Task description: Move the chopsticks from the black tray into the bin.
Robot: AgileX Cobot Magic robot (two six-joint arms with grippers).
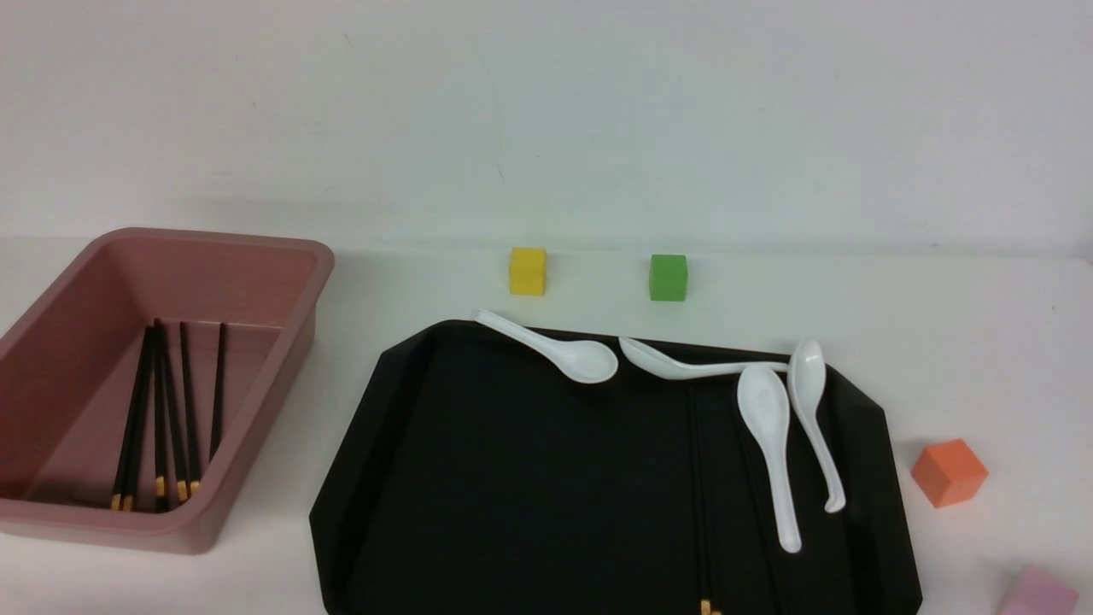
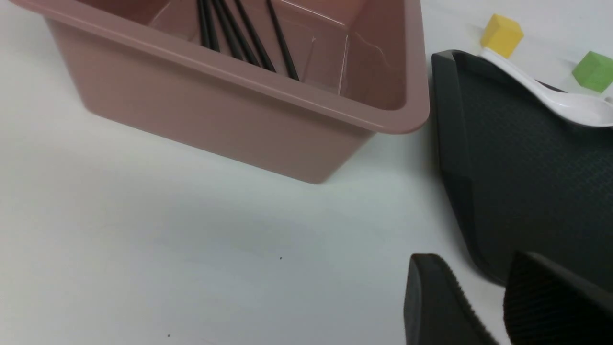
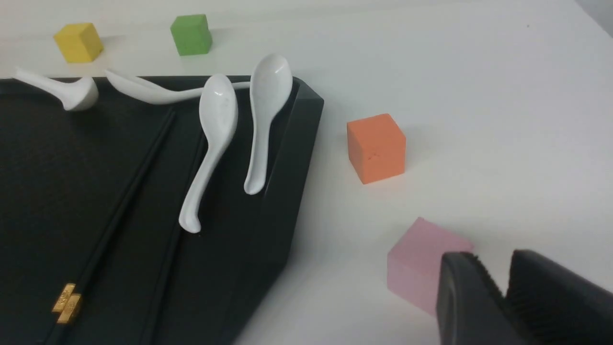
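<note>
The pink bin (image 1: 256, 243) stands at the left and holds several black chopsticks (image 1: 162, 410), gold ends toward me; they also show in the left wrist view (image 2: 239, 33). The black tray (image 1: 512, 478) lies in the middle. A pair of chopsticks (image 1: 700, 495) lies lengthwise on its right half, gold band at the near end, also in the right wrist view (image 3: 129, 191). Neither gripper shows in the front view. My left gripper (image 2: 476, 261) is slightly open and empty, above the table near the tray's left rim (image 2: 450, 158). My right gripper (image 3: 493, 261) is partly open and empty beside a pink cube (image 3: 421, 268).
Several white soup spoons (image 1: 768, 444) lie along the tray's far and right side. A yellow cube (image 1: 527, 271) and a green cube (image 1: 668, 278) stand behind the tray. An orange cube (image 1: 948, 471) and the pink cube (image 1: 1037, 594) stand to its right.
</note>
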